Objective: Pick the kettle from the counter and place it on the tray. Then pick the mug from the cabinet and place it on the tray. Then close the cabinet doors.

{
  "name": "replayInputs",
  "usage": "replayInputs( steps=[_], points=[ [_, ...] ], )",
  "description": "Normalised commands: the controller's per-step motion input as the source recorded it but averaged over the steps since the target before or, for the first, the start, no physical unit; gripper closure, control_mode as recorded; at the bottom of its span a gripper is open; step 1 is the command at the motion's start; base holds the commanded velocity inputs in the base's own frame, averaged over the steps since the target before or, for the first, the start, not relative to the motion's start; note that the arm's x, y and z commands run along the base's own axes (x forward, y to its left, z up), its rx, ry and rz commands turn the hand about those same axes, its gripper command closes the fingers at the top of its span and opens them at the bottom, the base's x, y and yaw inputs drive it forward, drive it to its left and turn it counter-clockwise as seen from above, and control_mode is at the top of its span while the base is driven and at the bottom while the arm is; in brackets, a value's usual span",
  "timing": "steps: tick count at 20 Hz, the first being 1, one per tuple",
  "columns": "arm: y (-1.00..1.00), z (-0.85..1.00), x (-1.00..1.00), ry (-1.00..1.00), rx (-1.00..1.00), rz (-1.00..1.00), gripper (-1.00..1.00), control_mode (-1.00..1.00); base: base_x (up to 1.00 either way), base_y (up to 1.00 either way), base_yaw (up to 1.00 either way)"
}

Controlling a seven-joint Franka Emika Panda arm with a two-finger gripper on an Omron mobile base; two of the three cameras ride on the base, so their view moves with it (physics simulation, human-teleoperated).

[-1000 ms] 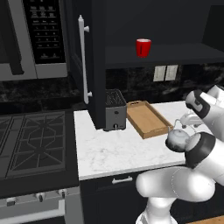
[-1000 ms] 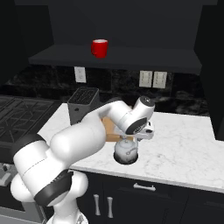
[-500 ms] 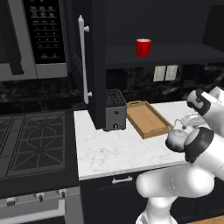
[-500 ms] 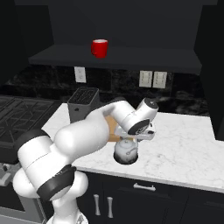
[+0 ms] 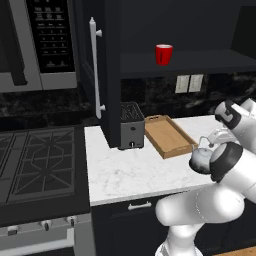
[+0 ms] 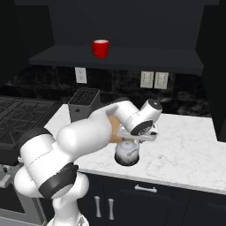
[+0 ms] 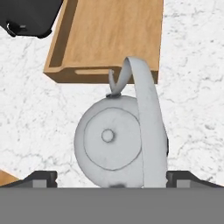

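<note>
A squat silver-grey kettle with a round lid knob and arched handle stands on the white marble worktop, beside the wooden tray; the end effector is open around its handle.

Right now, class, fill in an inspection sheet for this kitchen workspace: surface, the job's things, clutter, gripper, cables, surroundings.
Surface: white marble counter, bare in front of the toaster.
Job's things: kettle directly under the hand, just short of the tray's near edge; it stands on the counter. Tray holds nothing. Red mug upright on the cabinet shelf. Cabinet door stands open.
Clutter: black-and-silver toaster beside the tray.
Gripper: gripper over the kettle, a finger either side; it is open, not gripping.
Cables: nothing seen.
Surroundings: stovetop, microwave, wall outlets.
</note>
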Motion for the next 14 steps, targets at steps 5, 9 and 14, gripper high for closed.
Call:
replayInputs(
  steps=[5,9,14],
  points=[
    [-0.08,0.00,0.24,0.02,0.03,0.02,-1.00,-1.00,0.00,0.00,0.00],
    [-0.16,-0.01,0.37,0.03,0.05,0.07,-1.00,-1.00,0.00,0.00,0.00],
    [-0.12,-0.11,0.28,0.05,0.04,0.08,-1.00,-1.00,0.00,0.00,0.00]
  ],
)
